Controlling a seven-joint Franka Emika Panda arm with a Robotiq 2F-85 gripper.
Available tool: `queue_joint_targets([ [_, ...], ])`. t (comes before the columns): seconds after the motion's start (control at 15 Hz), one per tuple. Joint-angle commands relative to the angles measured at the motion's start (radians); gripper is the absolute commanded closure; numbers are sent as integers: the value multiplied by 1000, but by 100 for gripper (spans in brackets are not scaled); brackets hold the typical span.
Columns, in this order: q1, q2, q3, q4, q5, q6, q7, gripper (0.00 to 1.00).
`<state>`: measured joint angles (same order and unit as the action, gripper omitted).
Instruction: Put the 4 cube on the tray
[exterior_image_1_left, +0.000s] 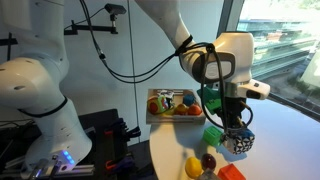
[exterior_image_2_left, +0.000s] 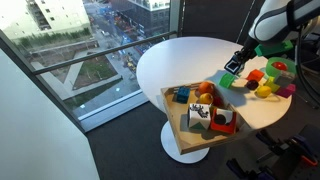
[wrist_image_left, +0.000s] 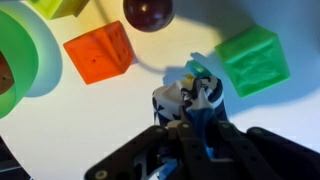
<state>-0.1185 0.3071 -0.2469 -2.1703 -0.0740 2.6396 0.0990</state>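
Note:
The 4 cube (wrist_image_left: 176, 97), blue and white with dark markings, sits between my gripper's (wrist_image_left: 192, 108) fingers in the wrist view. The gripper is shut on it, well above the white table. In both exterior views the gripper (exterior_image_1_left: 236, 128) (exterior_image_2_left: 236, 65) hangs over the cube (exterior_image_1_left: 239, 143) (exterior_image_2_left: 231, 80). The light-wood tray (exterior_image_1_left: 152, 106) (exterior_image_2_left: 178, 128) holds colourful fruit-like items and stands apart from the cube. The cube does not touch the table.
A green cube (wrist_image_left: 253, 60) (exterior_image_1_left: 213, 133) lies right beside the held cube. An orange-red block (wrist_image_left: 100, 52) (exterior_image_1_left: 232, 172), a dark red ball (wrist_image_left: 148, 12) (exterior_image_1_left: 208, 160) and a yellow piece (exterior_image_1_left: 193, 165) lie nearby. A green bowl (wrist_image_left: 18, 60) is at the wrist view's left edge.

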Motion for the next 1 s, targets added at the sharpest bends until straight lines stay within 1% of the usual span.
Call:
queue_joint_targets([
  [0.0,27,-83,0,-20,-43,-38,64,93],
  [0.33,41,-156,40,-29,-21,-81,77,93],
  [0.73,50,-232,123,-44,57,-207,51,93],
  [0.93,64,-257,157,-59,77,-241,56,93],
])
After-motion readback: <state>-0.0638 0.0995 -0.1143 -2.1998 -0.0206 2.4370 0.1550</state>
